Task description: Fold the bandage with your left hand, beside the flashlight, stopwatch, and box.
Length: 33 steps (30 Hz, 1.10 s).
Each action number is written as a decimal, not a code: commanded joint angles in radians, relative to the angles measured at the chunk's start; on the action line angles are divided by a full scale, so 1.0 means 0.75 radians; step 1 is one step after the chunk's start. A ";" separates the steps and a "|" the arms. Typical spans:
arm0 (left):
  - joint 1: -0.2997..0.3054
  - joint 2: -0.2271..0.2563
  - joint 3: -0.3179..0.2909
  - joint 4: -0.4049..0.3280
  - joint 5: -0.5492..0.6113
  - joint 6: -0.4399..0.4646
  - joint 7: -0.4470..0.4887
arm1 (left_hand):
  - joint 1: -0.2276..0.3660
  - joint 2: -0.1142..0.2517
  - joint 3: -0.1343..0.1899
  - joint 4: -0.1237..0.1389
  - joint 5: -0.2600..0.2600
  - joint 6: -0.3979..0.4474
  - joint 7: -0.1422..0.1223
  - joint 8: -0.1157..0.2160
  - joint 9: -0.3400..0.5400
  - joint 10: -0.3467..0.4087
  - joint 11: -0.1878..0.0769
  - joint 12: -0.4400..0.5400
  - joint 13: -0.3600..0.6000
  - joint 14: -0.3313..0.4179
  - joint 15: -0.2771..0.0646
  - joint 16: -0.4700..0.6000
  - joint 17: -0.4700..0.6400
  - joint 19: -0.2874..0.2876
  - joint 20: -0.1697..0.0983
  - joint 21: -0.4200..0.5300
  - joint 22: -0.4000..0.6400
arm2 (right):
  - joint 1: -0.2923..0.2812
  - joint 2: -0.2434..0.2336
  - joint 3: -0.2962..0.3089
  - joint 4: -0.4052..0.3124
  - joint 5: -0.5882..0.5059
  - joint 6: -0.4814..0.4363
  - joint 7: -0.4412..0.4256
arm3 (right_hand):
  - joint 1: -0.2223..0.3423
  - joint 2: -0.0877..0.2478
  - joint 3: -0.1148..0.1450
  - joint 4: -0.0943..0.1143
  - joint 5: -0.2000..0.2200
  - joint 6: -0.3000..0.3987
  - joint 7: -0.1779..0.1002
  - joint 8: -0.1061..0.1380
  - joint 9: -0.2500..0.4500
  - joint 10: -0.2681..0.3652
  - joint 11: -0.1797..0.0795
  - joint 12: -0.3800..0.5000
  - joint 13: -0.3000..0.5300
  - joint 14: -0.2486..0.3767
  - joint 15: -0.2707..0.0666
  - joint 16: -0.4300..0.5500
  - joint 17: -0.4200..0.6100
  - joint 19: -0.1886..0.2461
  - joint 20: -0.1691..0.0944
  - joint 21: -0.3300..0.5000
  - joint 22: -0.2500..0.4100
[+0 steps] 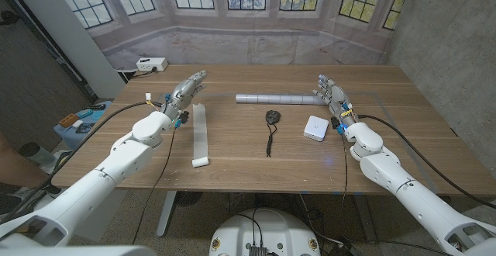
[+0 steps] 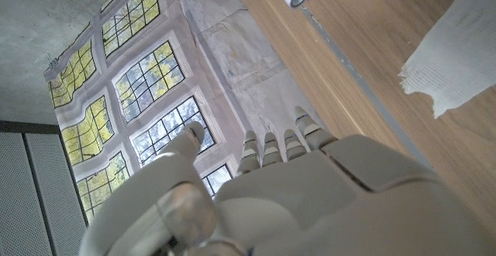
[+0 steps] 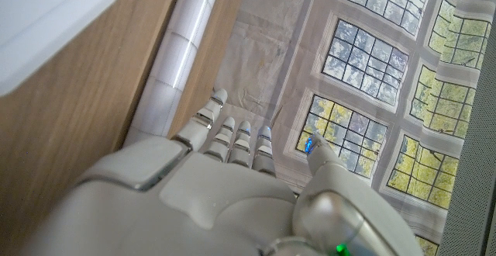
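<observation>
White gauze bandage strip (image 1: 201, 136) lies unfolded lengthwise, left of the black stopwatch (image 1: 271, 117), left hand (image 1: 183, 95) empty with fingers extended just beside its far end, likely staged to fold; right hand (image 1: 331, 95) empty, clear by white box (image 1: 315, 127).

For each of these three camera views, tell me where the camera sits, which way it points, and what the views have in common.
Head view: on the robot's head, looking down at the table; both arms, left hand near the bandage, right hand near the box.
Left wrist view: behind the left hand, looking past its fingers at the windows; bandage end in view.
Right wrist view: behind the right hand, facing the windows, box alongside.
Shared: the flashlight shows in all three.
</observation>
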 commanded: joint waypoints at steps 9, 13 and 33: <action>0.065 0.255 -0.004 -0.205 0.332 0.173 0.121 | 0.033 0.004 0.003 -0.036 0.006 0.041 -0.007 0.008 0.007 0.030 -0.006 0.014 0.006 0.026 0.004 0.009 0.003 0.028 0.013 -0.011 0.006 | 0.016 -0.001 -0.002 0.012 -0.012 0.013 0.010 | 0.021 -0.001 -0.001 -0.014 0.004 0.026 0.004 0.007 0.006 0.017 0.003 -0.002 0.005 0.024 -0.024 0.012 0.002 0.018 -0.048 0.011 0.006; 0.097 0.298 -0.022 -0.243 0.376 0.209 0.147 | 0.037 0.005 0.003 -0.041 0.006 0.049 -0.011 0.008 0.008 0.031 0.000 0.013 0.006 0.028 0.005 0.009 0.004 0.030 0.015 -0.013 0.006 | 0.026 0.010 -0.008 0.026 -0.015 0.019 0.012 | 0.024 0.000 0.000 -0.017 0.004 0.031 0.006 0.008 0.006 0.022 0.000 -0.001 0.005 0.026 -0.025 0.013 0.002 0.021 -0.049 0.012 0.006; 0.122 0.430 -0.037 -0.369 0.642 0.408 0.217 | 0.064 -0.024 -0.017 -0.100 0.006 0.145 -0.061 0.018 0.011 0.014 -0.016 0.001 0.008 0.007 0.013 0.002 0.006 0.035 0.033 -0.047 0.008 | 0.061 0.057 -0.030 0.099 -0.022 0.052 0.026 | 0.035 0.002 0.002 -0.029 0.003 0.053 0.012 0.012 0.006 0.043 0.007 0.001 0.006 0.040 -0.027 0.018 0.000 0.031 -0.051 0.014 0.006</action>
